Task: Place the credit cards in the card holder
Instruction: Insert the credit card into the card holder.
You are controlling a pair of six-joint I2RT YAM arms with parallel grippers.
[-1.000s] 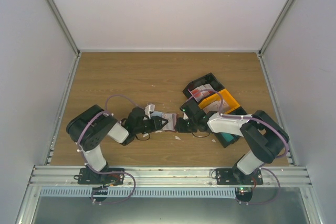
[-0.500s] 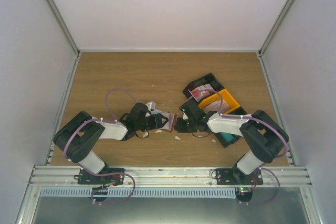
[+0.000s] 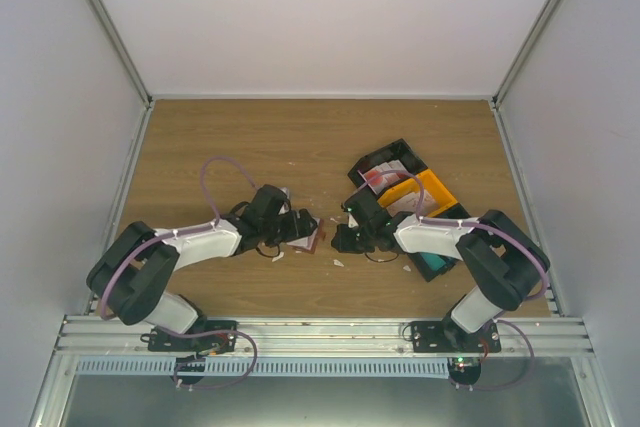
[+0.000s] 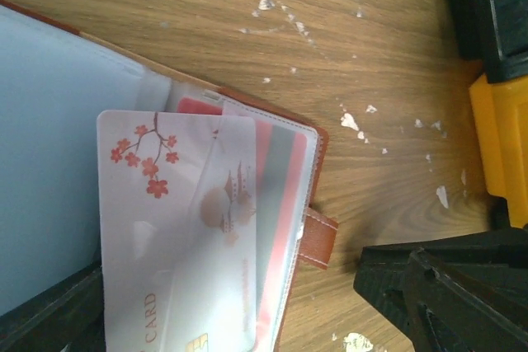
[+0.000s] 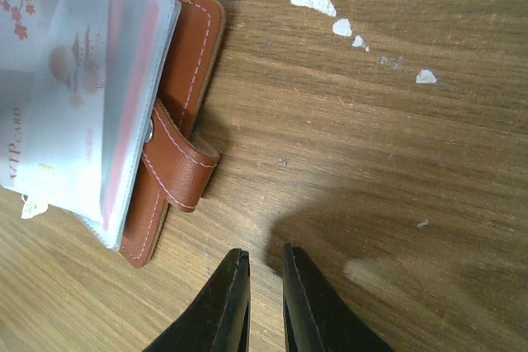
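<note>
Left claw (image 4: 227, 290) wide open, maybe touching credit card (image 4: 157, 228); right claw (image 5: 264, 265) closed, empty.

Card holder (image 4: 74, 121) cut off at the left wrist view's left and bottom edges; blossom card (image 4: 148, 228) in it cropped below.

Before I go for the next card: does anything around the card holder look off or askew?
Yes. The blossom-print card sits only partway in the clear sleeve of the card holder, askew to it, one long edge sticking out. Small white flecks litter the table nearby.
</note>
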